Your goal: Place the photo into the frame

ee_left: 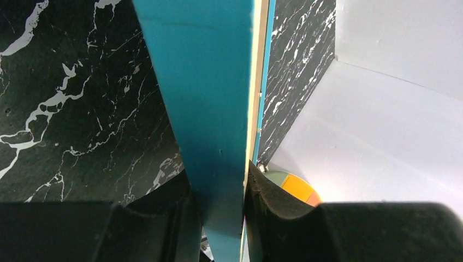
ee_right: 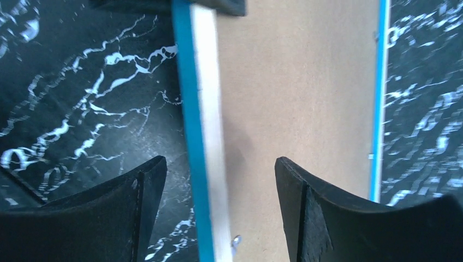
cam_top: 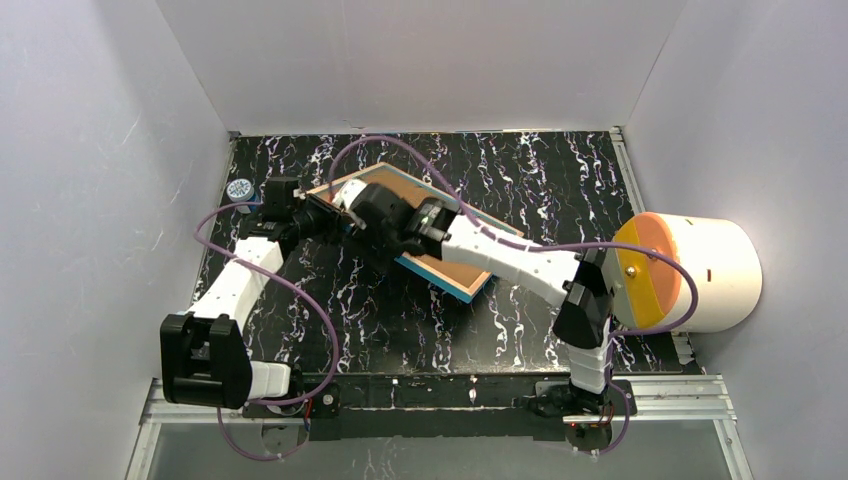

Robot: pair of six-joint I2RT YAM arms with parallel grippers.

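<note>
The frame [cam_top: 448,272] is held up slanted above the middle of the black marble table, brown backing board [ee_right: 295,98] facing up inside its bright blue rim. At the frame's left end, my left gripper [cam_top: 333,215] is shut on it. In the left wrist view both pads press the blue edge [ee_left: 207,82] between them. My right gripper [cam_top: 362,228] is just beside it and stands open. Its fingers [ee_right: 306,207] straddle the blue and pale wood rim [ee_right: 202,109] without touching it. The photo is out of view.
A white drum with an orange and yellow face [cam_top: 690,270] lies at the table's right edge. A small round object [cam_top: 238,188] sits at the back left. White walls close in the back and both sides.
</note>
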